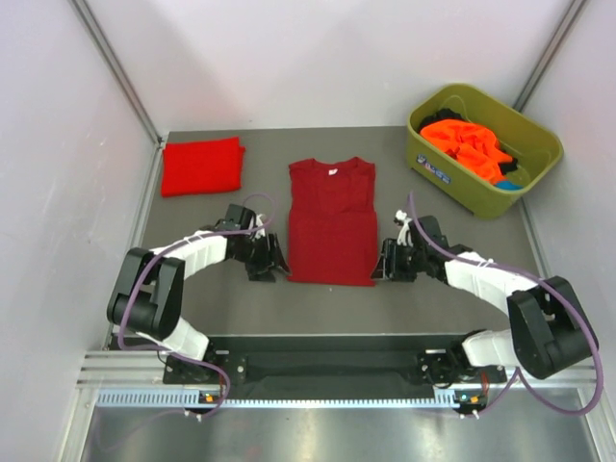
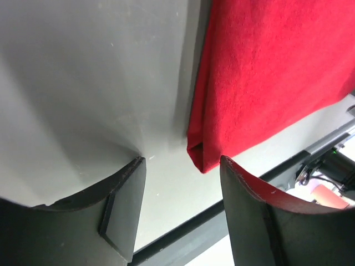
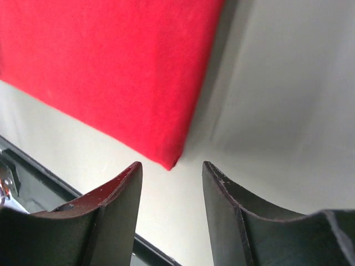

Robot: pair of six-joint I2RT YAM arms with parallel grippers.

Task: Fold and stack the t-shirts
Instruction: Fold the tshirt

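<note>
A dark crimson t-shirt [image 1: 332, 221] lies flat mid-table, folded into a long rectangle, with its white neck label at the far end. My left gripper [image 1: 273, 264] is open at its near left corner. In the left wrist view that shirt [image 2: 266, 83] has its folded corner just inside the right finger [image 2: 249, 216], untouched by the left gripper [image 2: 182, 162]. My right gripper [image 1: 386, 264] stands open at the near right corner. In the right wrist view the shirt [image 3: 111, 72] ends in a corner just ahead of the gap of the right gripper [image 3: 171, 167]. Neither holds cloth.
A brighter red t-shirt [image 1: 202, 166] lies folded at the far left. An olive-green tub [image 1: 438, 166] at the far right holds orange shirts [image 1: 467, 142]. A black rail [image 1: 327, 366] runs along the table's near edge, and walls close in both sides.
</note>
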